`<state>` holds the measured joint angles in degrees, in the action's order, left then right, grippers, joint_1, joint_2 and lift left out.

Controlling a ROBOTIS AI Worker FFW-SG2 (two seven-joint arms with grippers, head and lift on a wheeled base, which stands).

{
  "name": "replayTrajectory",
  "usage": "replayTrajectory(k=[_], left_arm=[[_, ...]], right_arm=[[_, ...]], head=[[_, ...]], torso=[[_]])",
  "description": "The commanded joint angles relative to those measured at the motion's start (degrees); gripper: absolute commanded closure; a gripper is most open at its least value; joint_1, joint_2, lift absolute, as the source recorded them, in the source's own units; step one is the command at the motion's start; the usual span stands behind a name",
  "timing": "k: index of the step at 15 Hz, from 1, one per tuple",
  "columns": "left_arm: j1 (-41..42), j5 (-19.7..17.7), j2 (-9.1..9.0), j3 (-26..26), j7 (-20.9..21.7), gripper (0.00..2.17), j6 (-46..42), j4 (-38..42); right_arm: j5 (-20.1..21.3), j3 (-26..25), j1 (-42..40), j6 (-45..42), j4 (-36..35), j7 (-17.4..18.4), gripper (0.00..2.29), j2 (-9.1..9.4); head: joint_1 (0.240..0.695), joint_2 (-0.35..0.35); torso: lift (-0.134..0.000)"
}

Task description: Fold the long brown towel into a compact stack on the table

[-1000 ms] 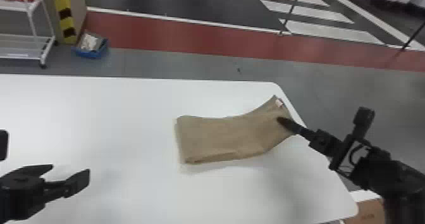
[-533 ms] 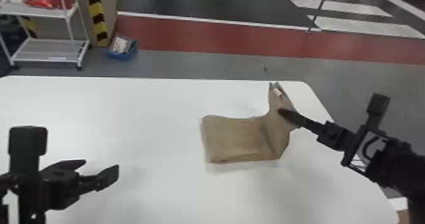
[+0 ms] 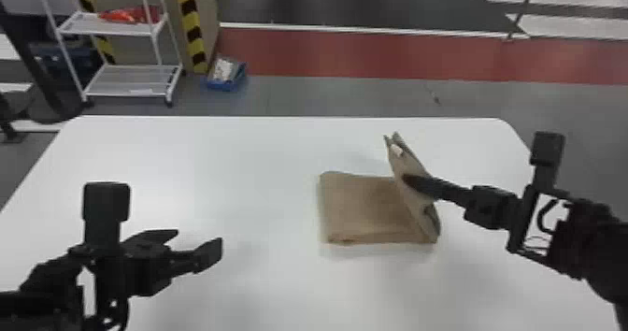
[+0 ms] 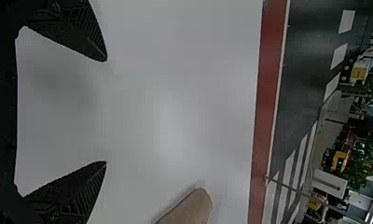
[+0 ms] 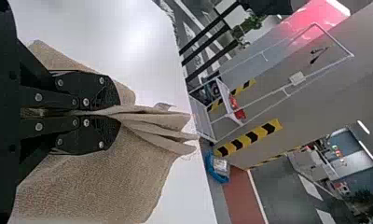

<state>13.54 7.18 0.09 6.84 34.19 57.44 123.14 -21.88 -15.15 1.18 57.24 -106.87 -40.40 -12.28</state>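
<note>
Nearer the robot than the brown towel [image 3: 360,208] and off to its left, the left gripper [image 3: 200,237] is hanging over the white table [image 3: 261,166]; its two fingers are standing well apart, with tabletop showing between them; at the towel's right, the right gripper [image 3: 409,181] is clamping the raised end, its fingers closed together on the cloth and covering part of it; in the right wrist view, several layers are fanning out past the fingertips. The towel is lying folded on the table, its left part resting flat, its right end standing up as a slanting flap; a small white tag [image 3: 397,150] is showing near the flap's far tip.

Beyond the towel, past the table's far edge, a blue bin [image 3: 226,83] is sitting on the floor to the left; farther left of the towel, a white rack [image 3: 133,80] is holding something red [image 3: 133,15], a black-and-yellow striped band [image 3: 189,21] rising just beside it; a red floor strip [image 3: 364,54] is running across beyond the towel; white floor stripes [image 3: 565,30] are lying farther off, to its right.
</note>
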Motion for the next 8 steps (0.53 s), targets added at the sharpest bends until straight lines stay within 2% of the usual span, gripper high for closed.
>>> replayTrajectory(k=[1, 2, 5, 6, 8], left_arm=[[0.0, 0.0, -0.24, 0.0, 0.2, 0.10, 0.0, 0.0], [0.0, 0.0, -0.24, 0.1, 0.3, 0.10, 0.0, 0.0], [-0.1, 0.0, -0.24, 0.1, 0.3, 0.10, 0.0, 0.0], [-0.1, 0.0, -0.24, 0.1, 0.3, 0.10, 0.0, 0.0], [-0.2, 0.0, -0.24, 0.1, 0.3, 0.10, 0.0, 0.0]], right_arm=[[2.7, 4.5, 0.3, -0.1, 0.0, 0.1, 1.21, 0.24], [3.7, 6.0, 0.3, -0.1, 0.0, 0.1, 0.81, 0.68], [6.4, 9.6, 0.3, -0.1, 0.1, 0.1, 0.15, 0.94], [6.4, 10.1, 0.3, 0.0, 0.0, 0.1, 0.07, 0.94], [5.7, 10.2, 0.0, 0.4, 0.0, -0.5, 0.06, 0.94]], head=[[0.695, -0.043], [0.695, -0.029], [0.695, 0.017], [0.695, 0.025], [0.695, 0.046]], torso=[[-0.124], [-0.124], [-0.124], [-0.124], [-0.124]])
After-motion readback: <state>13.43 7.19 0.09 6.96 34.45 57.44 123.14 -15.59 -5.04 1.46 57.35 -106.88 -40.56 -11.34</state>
